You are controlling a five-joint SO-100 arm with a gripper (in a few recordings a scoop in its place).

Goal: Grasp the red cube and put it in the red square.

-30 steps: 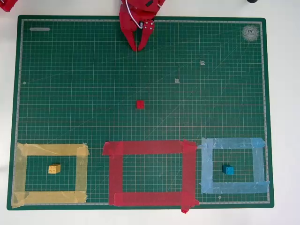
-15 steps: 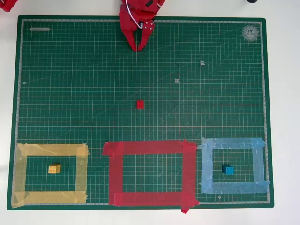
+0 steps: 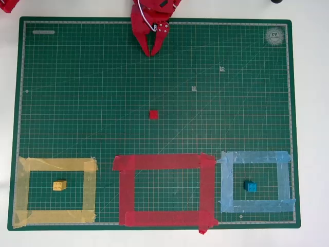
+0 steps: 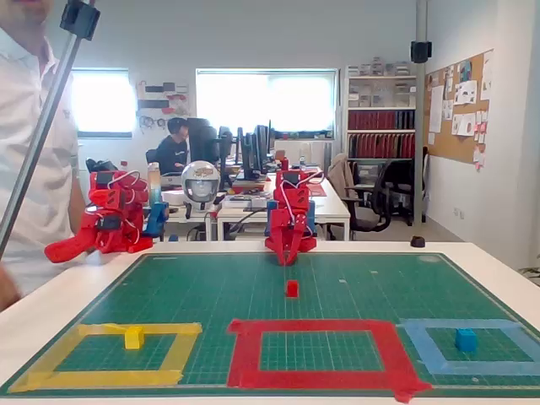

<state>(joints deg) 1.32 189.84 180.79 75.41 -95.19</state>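
Your red two-finger tool (image 3: pixel 153 50) sits at the top centre of the overhead view, tips pointing down the frame and pinched to a point with nothing between them: closed and empty. It hangs over the upper edge of the dark green gridded cutting mat (image 3: pixel 77 103) that covers the white bench (image 3: pixel 311 128).

Straight down the frame from those tips, almost on the same vertical line, lies the tiny red studded plastic cube (image 3: pixel 153 115), near mid-mat and well apart from the tool. That is the relation that counts: a forward reach with hardly any sideways swing, by my reading. The cube looks roughly square, so no long axis to line up on.

Carry on down the same line and you meet the large red tape square (image 3: pixel 164 162), cube above its top strip and outside it. In the fixed view the cube (image 4: pixel 292 288) sits between the tool (image 4: pixel 289 256) and the red outline (image 4: pixel 316 325).

Lower left, a yellow block (image 3: pixel 59 185) inside a yellow tape outline (image 3: pixel 54 164); lower right, a blue block (image 3: pixel 250 187) inside a light-blue tape outline (image 3: pixel 254 157).

Hard to judge: the tool's height above the mat, and the arm's base, cut off at the top edge overhead.
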